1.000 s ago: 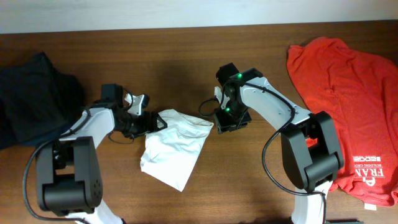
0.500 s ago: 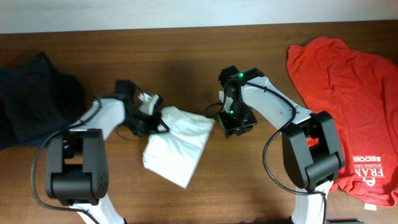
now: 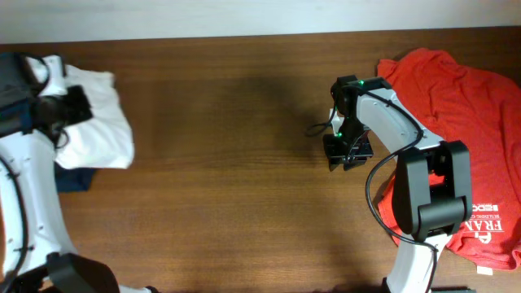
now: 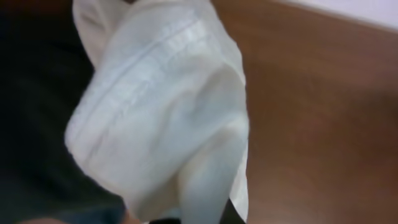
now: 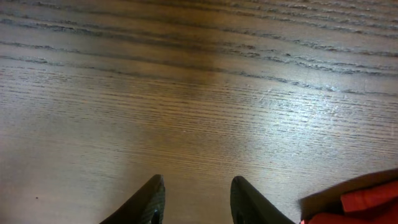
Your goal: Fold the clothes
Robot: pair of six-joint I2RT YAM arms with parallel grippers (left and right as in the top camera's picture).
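Pinching white T-shirt (image 3: 102, 130) in left gripper (image 3: 67, 110), swung from table (image 3: 228, 179) centre to far left over navy garments (image 3: 75, 180); keeping right gripper (image 3: 348, 151) spread, empty, shifted nearer red T-shirt (image 3: 456, 106).

The brown wooden counter (image 3: 228, 163) carries a red T-shirt (image 3: 464, 106) spread at 3 o'clock. A dark navy garment (image 3: 77, 180) lies at 9 o'clock.
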